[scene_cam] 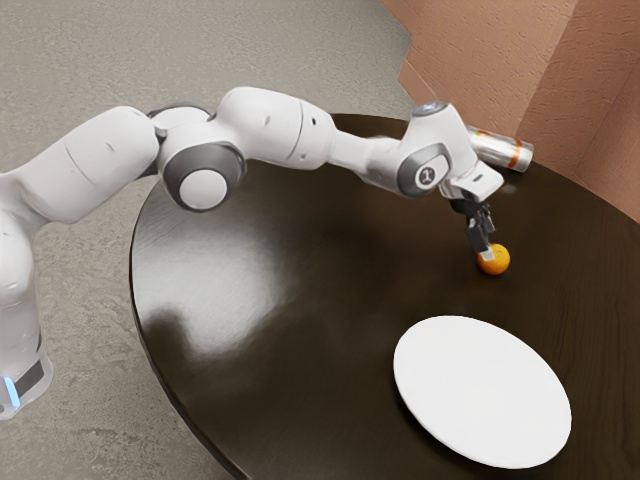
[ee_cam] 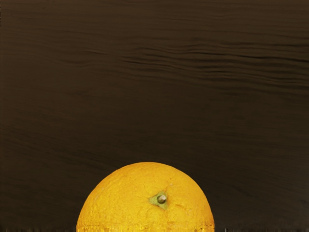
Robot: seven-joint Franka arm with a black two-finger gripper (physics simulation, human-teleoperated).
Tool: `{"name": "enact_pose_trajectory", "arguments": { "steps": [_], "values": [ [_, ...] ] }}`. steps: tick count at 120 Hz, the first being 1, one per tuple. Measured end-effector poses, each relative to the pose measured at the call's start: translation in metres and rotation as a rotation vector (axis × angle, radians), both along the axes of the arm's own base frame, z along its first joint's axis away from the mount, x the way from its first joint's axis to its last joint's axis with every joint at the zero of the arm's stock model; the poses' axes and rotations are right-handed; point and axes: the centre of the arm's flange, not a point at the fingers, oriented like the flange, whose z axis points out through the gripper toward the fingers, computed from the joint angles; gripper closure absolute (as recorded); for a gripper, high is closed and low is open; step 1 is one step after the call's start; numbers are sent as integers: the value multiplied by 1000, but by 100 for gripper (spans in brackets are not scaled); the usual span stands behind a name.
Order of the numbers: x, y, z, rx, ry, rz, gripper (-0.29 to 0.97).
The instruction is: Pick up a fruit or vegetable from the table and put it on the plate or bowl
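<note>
One round orange fruit [scene_cam: 493, 260] rests on the dark, round wooden table [scene_cam: 300, 300], directly beneath the black fingers [scene_cam: 479, 238]. Their tips reach its upper surface or stop just short of it, and we cannot tell which. Nor can we tell how wide the fingers stand, or whether they have any hold on the fruit. In the wrist view the orange sits just under the hand, green stem scar facing up.

We judge the step in hand to be settling onto the orange for the grasp. To do it well, we would centre the fingers over that stem scar. We would then lower them until the pads pass the widest part, and close evenly from two opposite sides. A round fruit pinched high or off-centre may roll or squirt away across the smooth table.

The flat white round plate [scene_cam: 482, 403] lies well apart from the fingers. The silver can with an orange band [scene_cam: 500, 150] lies on their opposite side, so a straight lift before carrying across seems wise.
</note>
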Motion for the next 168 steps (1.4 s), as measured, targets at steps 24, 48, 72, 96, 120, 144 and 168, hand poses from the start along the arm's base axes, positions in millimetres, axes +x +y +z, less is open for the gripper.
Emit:
{"name": "enact_pose_trajectory", "arguments": {
  "steps": [24, 48, 72, 96, 120, 144, 168],
  "values": [
    [0, 15, -7, 17, -6, 0, 0],
    [4, 12, -5, 27, -55, -4, 0],
    [8, 1, -4, 22, -135, 5, 1],
    [11, -5, -4, 20, -199, 20, 2],
    [12, -10, -6, 19, -220, 21, 2],
    [13, -14, -12, 19, -223, 18, 2],
    [14, -14, -21, 18, -215, 20, 2]
  ]
}}
